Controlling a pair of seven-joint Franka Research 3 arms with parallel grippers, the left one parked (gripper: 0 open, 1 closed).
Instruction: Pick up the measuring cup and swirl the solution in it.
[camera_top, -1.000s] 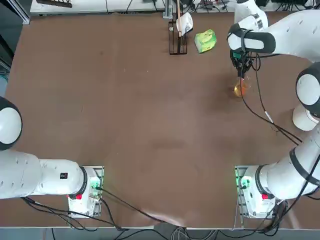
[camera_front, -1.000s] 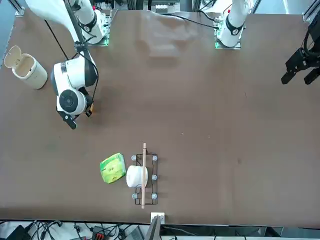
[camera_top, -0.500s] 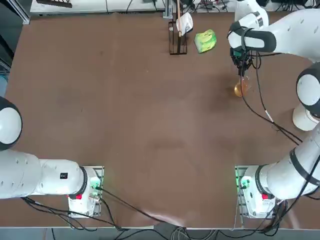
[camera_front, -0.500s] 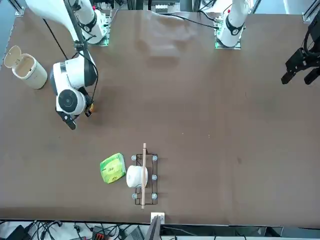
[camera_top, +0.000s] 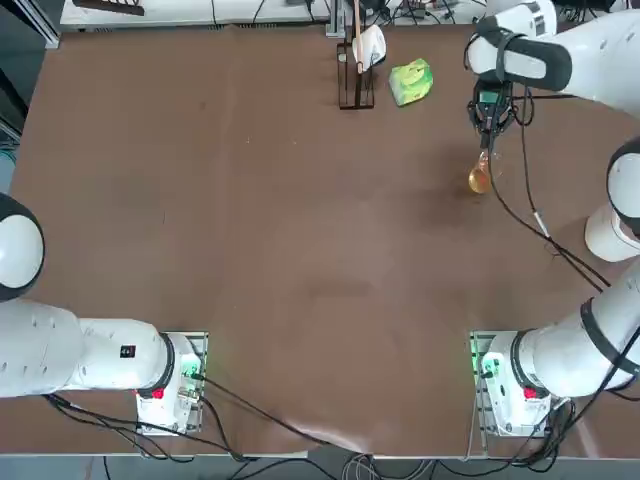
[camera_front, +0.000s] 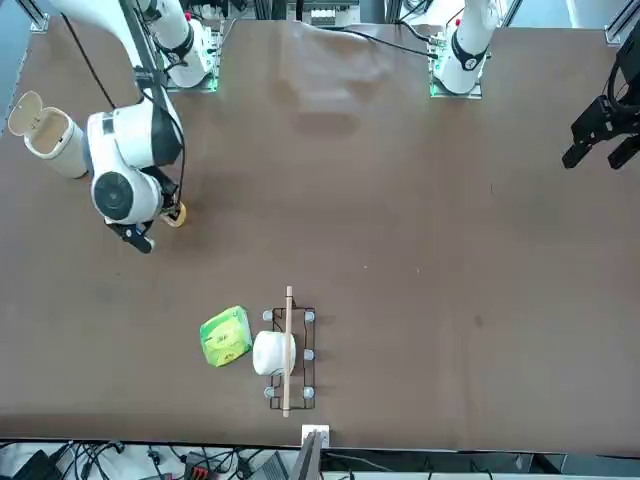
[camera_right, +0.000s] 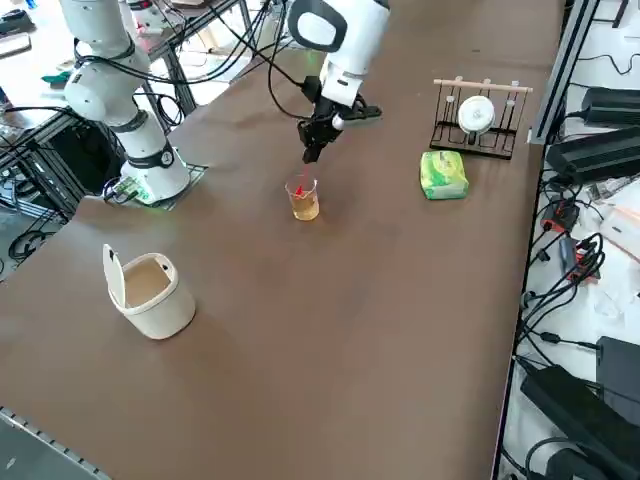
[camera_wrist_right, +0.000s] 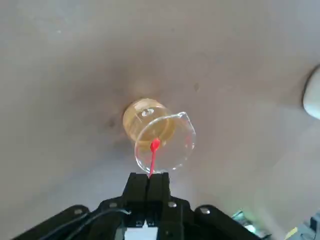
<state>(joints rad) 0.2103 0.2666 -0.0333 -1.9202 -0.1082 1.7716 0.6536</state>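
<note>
The measuring cup (camera_top: 480, 179) (camera_front: 174, 214) (camera_right: 303, 200) (camera_wrist_right: 156, 131) stands upright on the brown table, a small clear glass vessel with the orange solution (camera_wrist_right: 148, 125) in its lower part. My right gripper (camera_top: 487, 128) (camera_front: 143, 240) (camera_right: 311, 151) (camera_wrist_right: 149, 181) hangs above the cup, on the side away from the arm's base, and does not touch it. Its fingers are shut on a thin red stick (camera_wrist_right: 152, 159) (camera_right: 298, 186), whose tip reaches down to the cup's mouth.
A green lump (camera_top: 411, 81) (camera_front: 226, 336) (camera_right: 443, 174) lies beside a wire rack (camera_top: 354, 88) (camera_right: 478, 140) that holds a white cup and a wooden rod. A white lidded bin (camera_front: 50, 132) (camera_right: 150, 291) stands at the table's right edge.
My right wrist has lifted. The cup has stayed in place on the table.
</note>
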